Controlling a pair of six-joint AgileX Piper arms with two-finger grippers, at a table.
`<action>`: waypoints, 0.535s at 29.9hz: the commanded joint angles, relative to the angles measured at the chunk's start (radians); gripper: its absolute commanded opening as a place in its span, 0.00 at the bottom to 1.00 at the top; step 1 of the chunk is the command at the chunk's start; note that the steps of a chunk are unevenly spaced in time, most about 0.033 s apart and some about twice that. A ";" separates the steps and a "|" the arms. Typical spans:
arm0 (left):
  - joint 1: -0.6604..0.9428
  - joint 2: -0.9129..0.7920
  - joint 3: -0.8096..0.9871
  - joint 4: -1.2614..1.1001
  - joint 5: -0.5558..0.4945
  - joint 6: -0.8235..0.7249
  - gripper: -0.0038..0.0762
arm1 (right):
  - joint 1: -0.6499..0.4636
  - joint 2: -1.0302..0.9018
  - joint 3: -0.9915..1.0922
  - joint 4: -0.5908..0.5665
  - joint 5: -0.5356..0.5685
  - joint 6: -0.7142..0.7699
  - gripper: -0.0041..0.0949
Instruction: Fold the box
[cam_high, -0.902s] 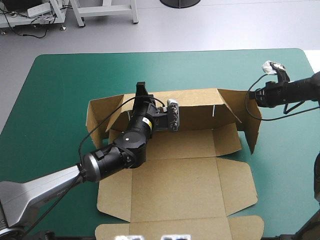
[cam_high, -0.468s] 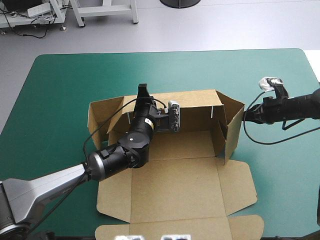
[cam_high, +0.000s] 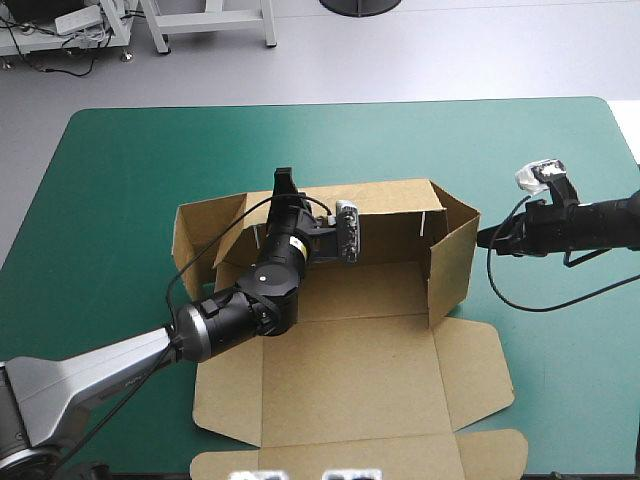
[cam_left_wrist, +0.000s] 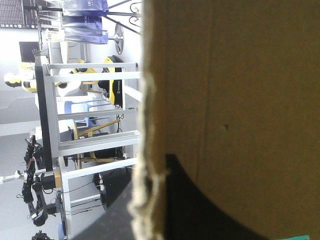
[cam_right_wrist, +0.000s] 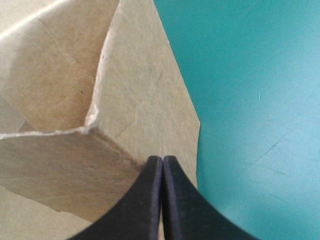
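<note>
1. The box (cam_high: 350, 370) lies about mid-table (cam_high: 120, 180). Its back wall (cam_high: 395, 200) and right wall (cam_high: 450, 270) are standing, the left flap (cam_high: 205, 235) is only half up, and the big near panel lies flat toward the robot.
2. Handling looks easy but fiddly. It's thin brown board, so probably very light. It should be stiff across each panel but floppy at the creases, so raised walls will likely want to spring back down. It will probably slide on the teal-green cover if shoved without something bracing it.
3. The cut edges look a bit fuzzy, so a hard pinch could crush or dent them.
4. The best grip is probably a wall's top edge, pinched well in from the corners. For a push, a flat press on a wall's outer face, close to the crease, looks safest.
5. The left pincer (cam_high: 285, 192) seems clamped over the back wall's top edge, with one black finger showing beyond the wall. Its wrist view is about half board, with black finger at the base.
6. The right pincer (cam_right_wrist: 162, 165) is clenched to a point and grips nothing. Its tip is right up against the right wall's outer face, like it's propping the wall upright.
</note>
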 joint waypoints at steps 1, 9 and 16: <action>-0.006 -0.035 -0.028 0.036 0.014 -0.017 0.04 | -0.006 -0.038 -0.021 0.004 0.029 -0.013 0.03; -0.006 -0.035 -0.028 0.036 0.014 -0.017 0.04 | 0.091 -0.038 -0.021 -0.097 0.011 0.017 0.35; -0.006 -0.035 -0.028 0.036 0.016 -0.017 0.04 | 0.167 -0.038 -0.021 -0.137 0.010 0.073 0.40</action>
